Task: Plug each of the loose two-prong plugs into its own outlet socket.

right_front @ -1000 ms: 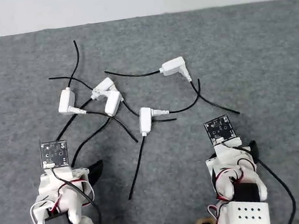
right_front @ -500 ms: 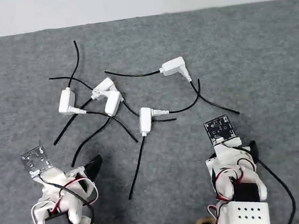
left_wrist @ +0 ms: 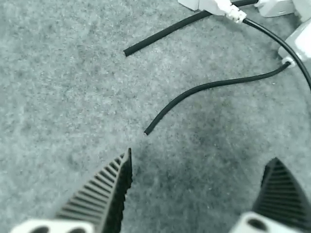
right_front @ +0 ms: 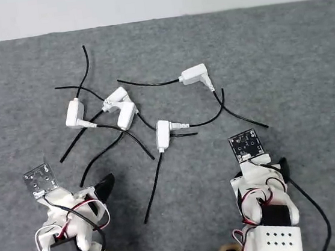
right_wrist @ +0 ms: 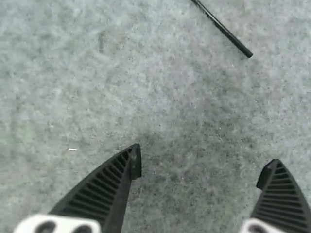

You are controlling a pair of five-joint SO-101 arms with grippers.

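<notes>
Left gripper (left_wrist: 199, 165) released, empty, low over grey mat (right_front: 305, 55); black cord end (left_wrist: 147, 131) just ahead. Right gripper (right_wrist: 201, 162) released, empty. Nearest white plug (right_front: 163, 134) out between arms, long axis running away from them, cord trailing back. Far plug (right_front: 194, 74) lies crosswise.

Five small white plastic connector bodies, each trailing a short black cord (right_front: 155, 184), lie loose on my grey felt worktop (right_front: 305, 55). The leftmost white body (right_front: 74, 113) lies lengthwise, pointing away from me. Just right of it, the upper middle body (right_front: 115, 97) and the lower middle body (right_front: 126, 114) touch each other amid crossing cords. The fourth body (right_front: 163, 134) lies nearest me, near the centre. The fifth body (right_front: 194, 74) sits farthest right, apart. I can't tell plugs from sockets.
</notes>
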